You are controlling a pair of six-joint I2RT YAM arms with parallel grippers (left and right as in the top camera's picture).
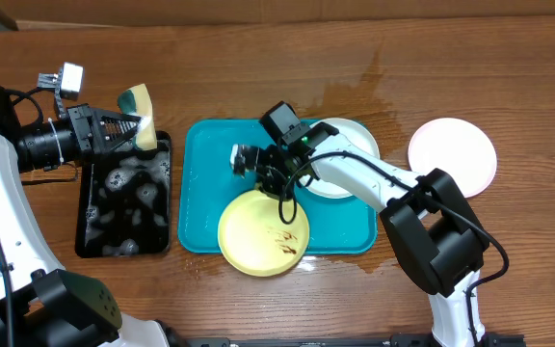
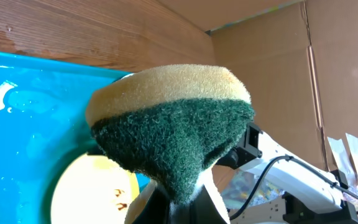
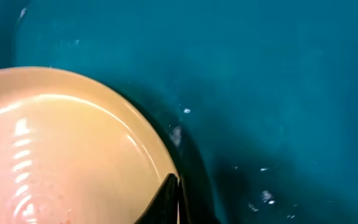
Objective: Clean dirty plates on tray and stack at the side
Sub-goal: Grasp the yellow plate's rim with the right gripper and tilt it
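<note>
The turquoise tray (image 1: pixel 198 159) lies mid-table. A pale yellow-green plate (image 1: pixel 253 236) with brown smears rests on its front part and overlaps the front rim. My right gripper (image 1: pixel 282 185) is shut on that plate's far rim; the right wrist view shows the jaws (image 3: pixel 176 190) pinching the plate's edge (image 3: pixel 55 143) over the tray (image 3: pixel 278 93). A white plate (image 1: pixel 350 143) sits in the tray's right back corner. Another white plate (image 1: pixel 453 154) lies on the table at the right. My left gripper (image 1: pixel 145 130) is shut on a yellow-green sponge (image 2: pixel 173 118), held above the black tray.
A black tray (image 1: pixel 123 207) with foamy water sits left of the turquoise tray. A wet patch (image 1: pixel 359 96) spreads on the wood behind the tray. Cardboard walls stand at the back. The left wrist view shows the turquoise tray (image 2: pixel 17 124) and the smeared plate (image 2: pixel 86 193).
</note>
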